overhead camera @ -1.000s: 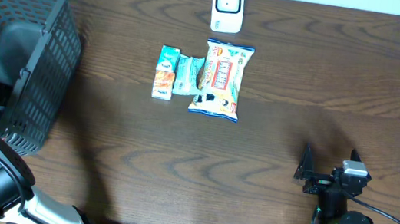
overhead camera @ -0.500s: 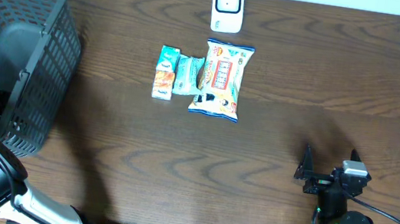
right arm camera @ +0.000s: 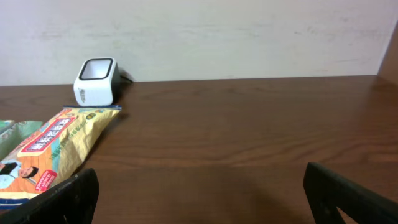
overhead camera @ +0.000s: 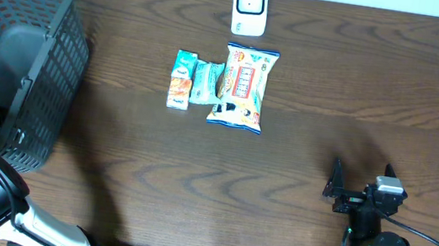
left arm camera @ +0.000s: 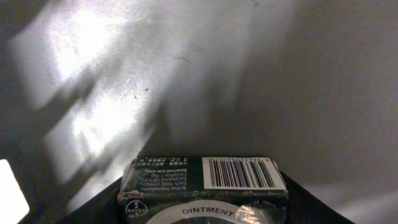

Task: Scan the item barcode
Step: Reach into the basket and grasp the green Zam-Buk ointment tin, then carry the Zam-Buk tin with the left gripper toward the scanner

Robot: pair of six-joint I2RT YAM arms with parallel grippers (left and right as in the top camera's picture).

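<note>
A dark green ointment box (left arm camera: 205, 186) with a white barcode label (left arm camera: 241, 173) on its upper face fills the bottom of the left wrist view, over the grey floor of the basket. My left gripper (left arm camera: 205, 202) is shut on it, with dark fingers (left arm camera: 93, 208) pressed against both sides. From overhead the gripper and the box are hidden inside the basket (overhead camera: 16, 54). The white scanner (overhead camera: 250, 8) stands at the table's far edge and also shows in the right wrist view (right arm camera: 96, 82). My right gripper (overhead camera: 362, 174) rests open and empty at the near right.
A yellow snack bag (overhead camera: 242, 88) lies just in front of the scanner, with two small teal packets (overhead camera: 182, 79) (overhead camera: 205, 82) to its left. The snack bag (right arm camera: 50, 149) sits left of the right gripper's view. The tall dark basket occupies the table's left end.
In the overhead view the left arm has shifted slightly at the basket's near side. The right arm and the items on the table have not moved.
</note>
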